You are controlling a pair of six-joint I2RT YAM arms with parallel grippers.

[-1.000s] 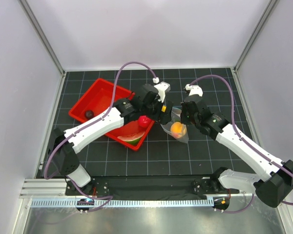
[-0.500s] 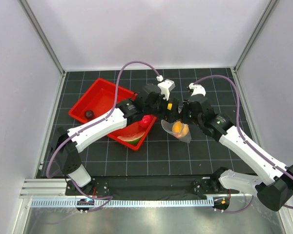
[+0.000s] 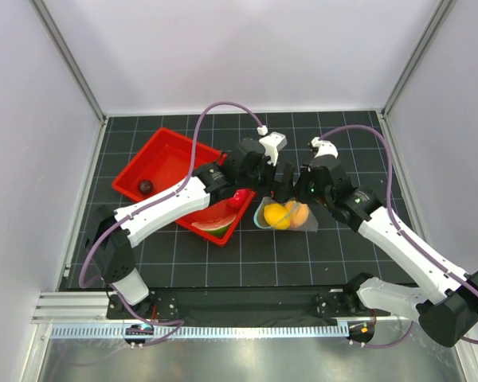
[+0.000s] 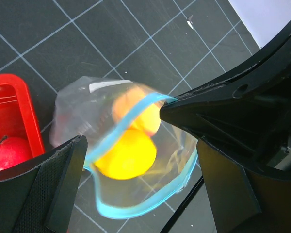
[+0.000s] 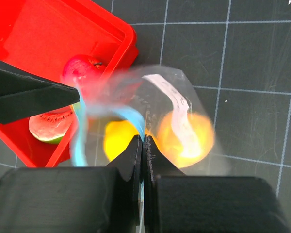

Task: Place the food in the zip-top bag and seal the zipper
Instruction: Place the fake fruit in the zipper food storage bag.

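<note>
Just right of the red tray [image 5: 39, 29], the blurred zip-top bag [image 3: 285, 215] is pinched at its zipper [image 5: 133, 116] by the closed right hand [image 5: 142, 145], lemon [image 4: 126, 155] and orange ball [image 5: 186, 133] inside; left hand [image 4: 131, 131] gapes, holding nothing

Clear zip-top bag [image 4: 72, 104] open, holding lemon [image 4: 123, 156], orange ball [image 5: 198, 137].

White arm links [image 3: 155, 211], black joints [image 3: 213, 175], mauve looping cables [image 3: 221, 104], matte black pincer fingers [image 4: 58, 189]

Bright even light; zip-top bag [image 5: 170, 99] motion-blurred in wrist views.
</note>
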